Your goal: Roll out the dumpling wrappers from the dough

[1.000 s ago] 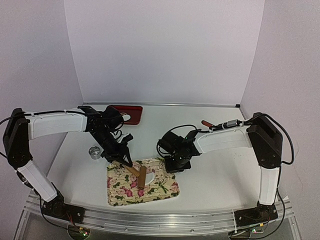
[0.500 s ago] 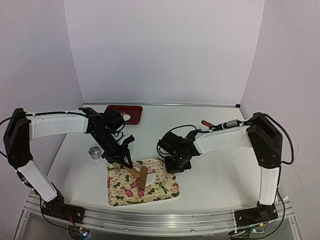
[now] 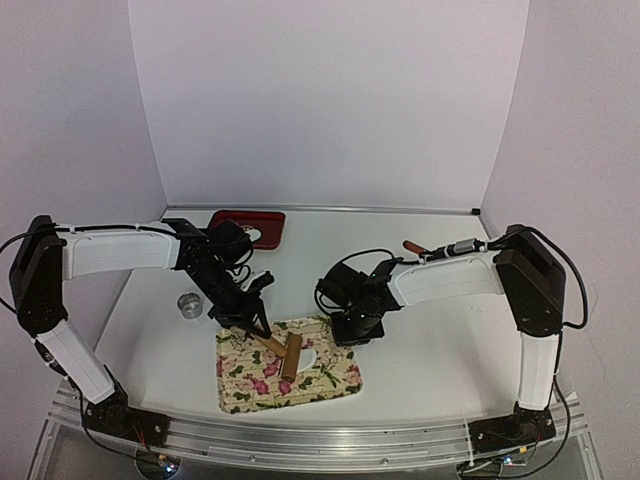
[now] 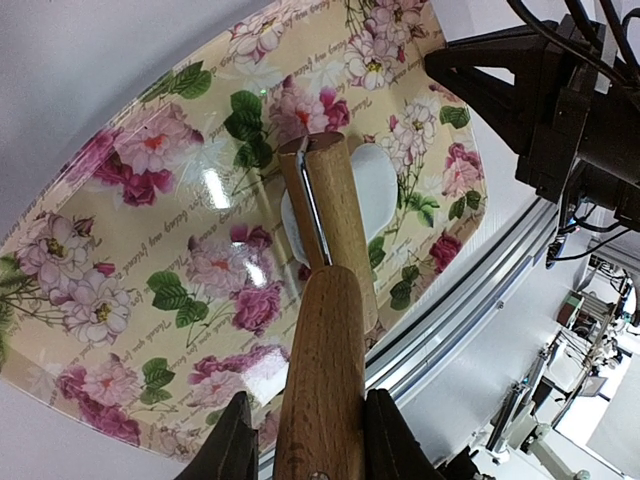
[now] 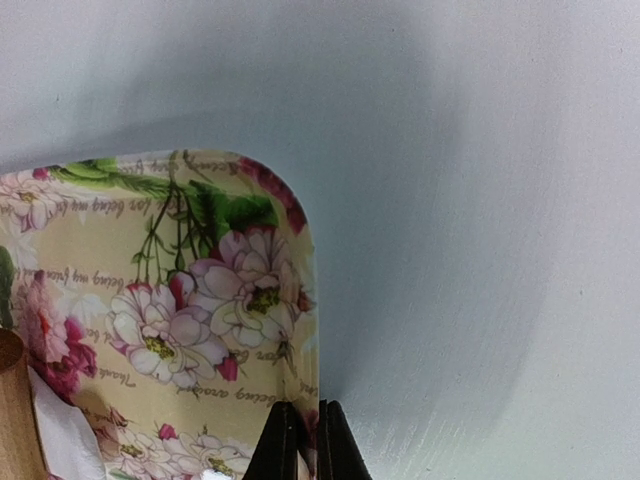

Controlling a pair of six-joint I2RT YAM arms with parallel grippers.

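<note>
Tabletop: left jaws grip rolling pin; wrist view shows right jaws pinching tray.

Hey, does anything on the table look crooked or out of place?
Only the floral tray stands out: it sits slightly turned against the front edge of the table, with the right gripper pinching its corner rim. The rolling pin, held by the left gripper, lies on the white dough as expected.

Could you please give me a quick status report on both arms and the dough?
Left gripper shut on rolling pin handle. Right gripper shut on floral tray rim. Roller rests on white dough. Metal ring aside, nothing blocking.
</note>
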